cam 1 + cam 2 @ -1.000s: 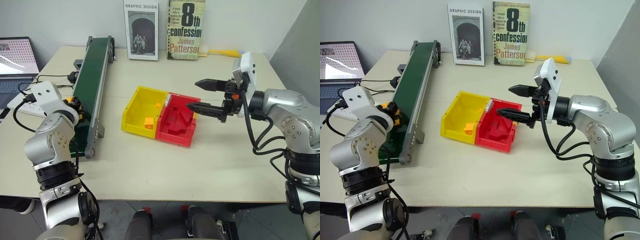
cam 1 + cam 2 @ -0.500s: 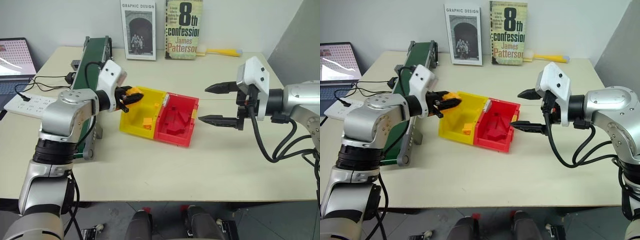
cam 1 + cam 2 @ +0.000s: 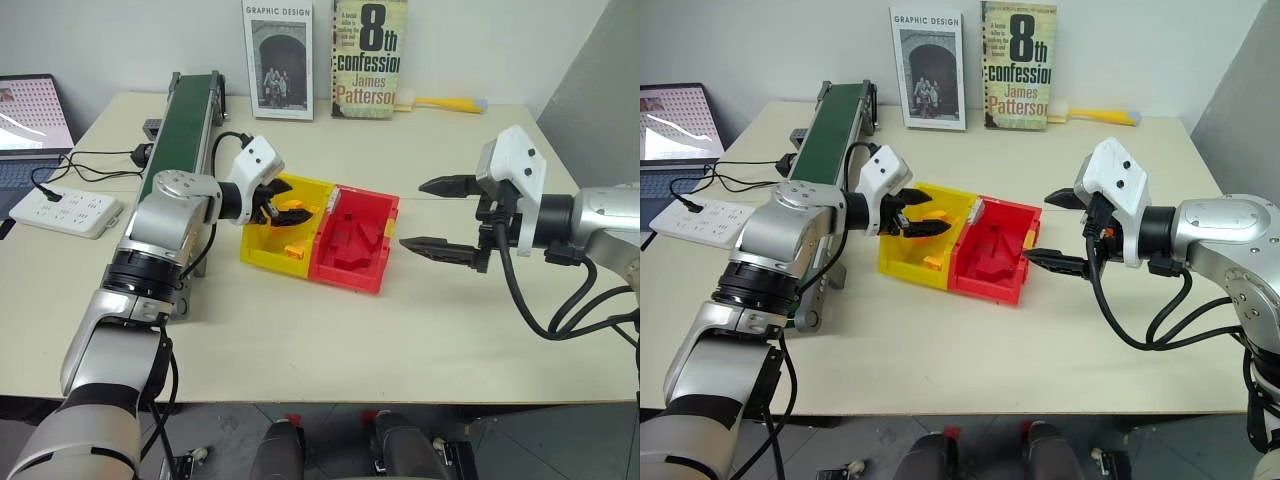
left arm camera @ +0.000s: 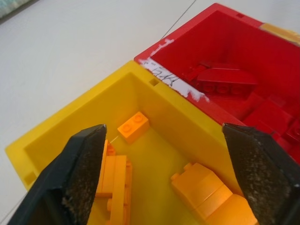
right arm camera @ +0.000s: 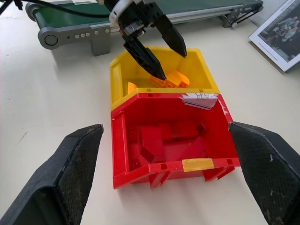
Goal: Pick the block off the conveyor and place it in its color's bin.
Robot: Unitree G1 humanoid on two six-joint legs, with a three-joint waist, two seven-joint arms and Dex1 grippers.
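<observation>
Over the yellow bin (image 3: pixel 262 246), the left end effector (image 3: pixel 283 206) hangs with its two black fingers spread apart and nothing between them. Several small orange-yellow bricks lie on the bin's floor: one large piece (image 4: pixel 208 190) near the wall shared with the red bin (image 3: pixel 372 272), one small brick (image 4: pixel 133 126) against the far wall, and a flat stack (image 4: pixel 114 180) beside it. I cannot say which of them is the block of the task, but since the fingers are released and empty above this bin, I judge that the block lies inside it and the placing step is nearly complete.

To finish this step well, the left arm should rise straight up first, so that its fingertips do not catch the yellow wall or drag a brick out. Only after it is clear of the rim should it swing back toward the conveyor (image 3: pixel 182 125), which stands on the desk (image 3: pixel 330 340) just beside the bins. The fingers may stay spread, ready for a next pick.

At the other side of the red bin, the right end effector (image 3: pixel 436 215) is held above the desk with its fingers wide apart and empty. It is well apart from the left one, so I judge no risk of collision if it keeps its place.
</observation>
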